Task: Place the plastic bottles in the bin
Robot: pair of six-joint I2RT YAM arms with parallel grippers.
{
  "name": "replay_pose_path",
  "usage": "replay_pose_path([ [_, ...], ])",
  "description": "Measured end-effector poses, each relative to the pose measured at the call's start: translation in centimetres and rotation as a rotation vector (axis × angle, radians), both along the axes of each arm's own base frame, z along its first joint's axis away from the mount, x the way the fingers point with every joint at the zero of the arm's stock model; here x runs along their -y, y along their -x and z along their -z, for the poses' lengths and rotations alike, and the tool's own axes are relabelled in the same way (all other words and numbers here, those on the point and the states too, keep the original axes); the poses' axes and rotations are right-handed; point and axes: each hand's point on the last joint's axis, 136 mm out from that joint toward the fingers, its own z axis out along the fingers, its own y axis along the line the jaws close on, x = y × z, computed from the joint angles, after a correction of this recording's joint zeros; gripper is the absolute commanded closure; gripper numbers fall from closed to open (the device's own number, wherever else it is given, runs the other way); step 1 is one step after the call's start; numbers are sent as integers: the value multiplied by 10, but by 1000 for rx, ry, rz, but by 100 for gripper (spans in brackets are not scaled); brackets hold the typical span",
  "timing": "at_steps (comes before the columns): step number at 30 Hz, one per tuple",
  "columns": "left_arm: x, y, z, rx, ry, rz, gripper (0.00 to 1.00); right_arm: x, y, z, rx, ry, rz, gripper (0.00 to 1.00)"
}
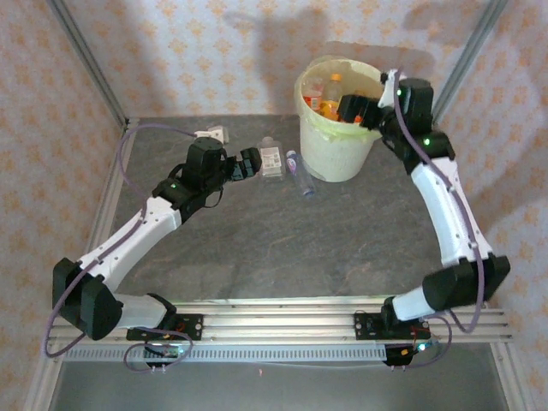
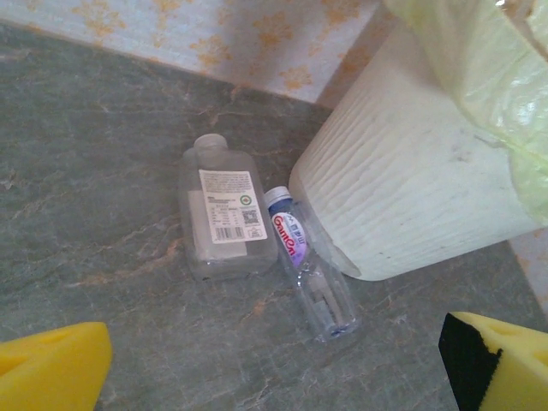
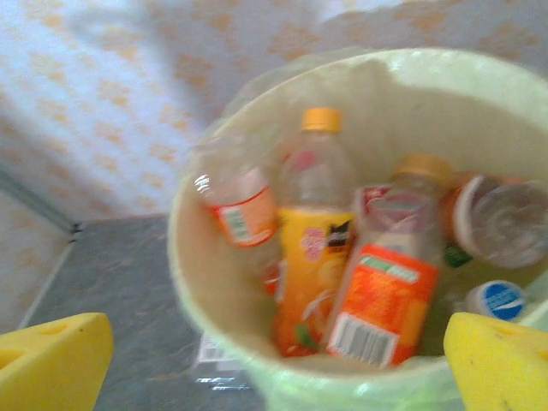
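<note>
Grey marbled table [image 1: 282,248] against patterned wallpaper [image 1: 214,51]: the bin [image 1: 336,163] stands at the far side with several plastic bottles [image 3: 312,248] inside (orange labels dominate). A flat clear bottle [image 1: 271,159] and a slim white-capped bottle [image 1: 301,175] lie side by side near its wall. Left gripper [image 1: 250,163], fingers apart, sits beside the flat bottle; right gripper [image 1: 355,110], also spread and empty, hangs over the bin.

Bin [image 1: 336,158] set near the far edge of the table [image 1: 282,248], towards its right corner.
Orange bottles [image 1: 329,92] are seen inside it, and the right gripper [image 1: 347,110] is held over its rim. A flat clear bottle [image 1: 271,158] and a small slim bottle [image 1: 301,174] are laid side by side just left of the bin, with the left gripper [image 1: 251,163] just beside the flat one.
</note>
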Motion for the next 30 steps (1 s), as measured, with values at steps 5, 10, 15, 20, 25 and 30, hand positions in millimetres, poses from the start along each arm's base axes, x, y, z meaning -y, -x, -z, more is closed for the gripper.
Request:
replay_pose_path([
  [5, -3, -7, 16, -42, 0, -50, 0, -50, 45, 22, 32, -7, -163, 1],
  [10, -20, -12, 35, -108, -2, -150, 0, -84, 65, 74, -44, 89, -229, 1],
  [15, -37, -16, 41, -137, 25, -226, 0, -94, 67, 135, -159, 217, -223, 1],
  [20, -44, -17, 46, -151, 39, -252, 0, -99, 59, 180, -238, 329, -188, 1],
  [25, -38, -17, 60, -194, 47, -219, 0, -102, 48, 216, -290, 370, -137, 1],
  [30, -32, -21, 91, -271, 26, -212, 0, -103, 28, 248, -302, 396, -79, 0],
])
